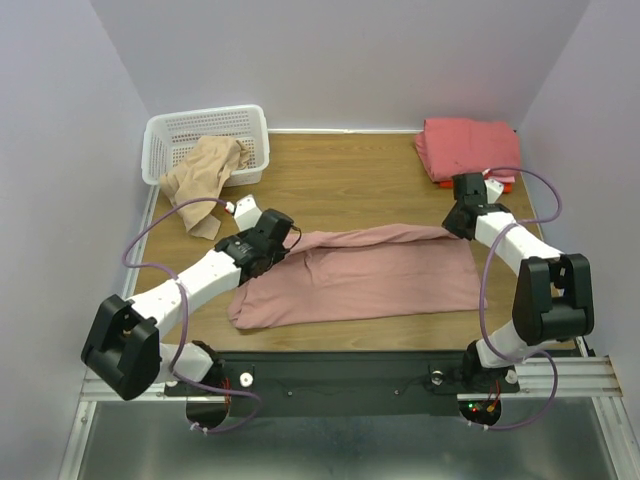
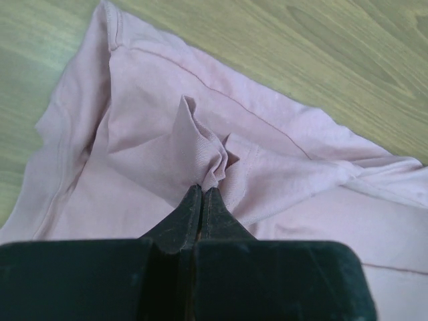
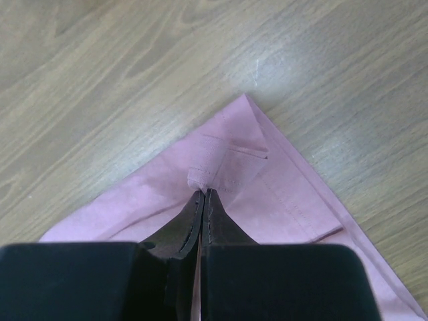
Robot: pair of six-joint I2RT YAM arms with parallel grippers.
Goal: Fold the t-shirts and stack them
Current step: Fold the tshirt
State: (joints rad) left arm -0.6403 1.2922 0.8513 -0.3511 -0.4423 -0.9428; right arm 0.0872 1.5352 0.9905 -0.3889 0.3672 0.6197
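A dusty-pink t-shirt (image 1: 370, 275) lies folded lengthwise across the middle of the table. My left gripper (image 1: 290, 240) is shut on a bunch of its cloth at the left end; the left wrist view shows the pinched fold (image 2: 210, 170) at the gripper (image 2: 202, 190). My right gripper (image 1: 452, 228) is shut on the shirt's right corner; the right wrist view shows the gripper (image 3: 202, 194) gripping the hem (image 3: 214, 175). A beige t-shirt (image 1: 205, 172) hangs over the basket's edge. Salmon-pink folded shirts (image 1: 465, 146) lie at the back right, on an orange-red one (image 1: 445, 183).
A white lattice basket (image 1: 170, 135) stands at the back left corner. The wood table (image 1: 340, 185) is walled by white panels on three sides. The arms' cables loop beside each arm.
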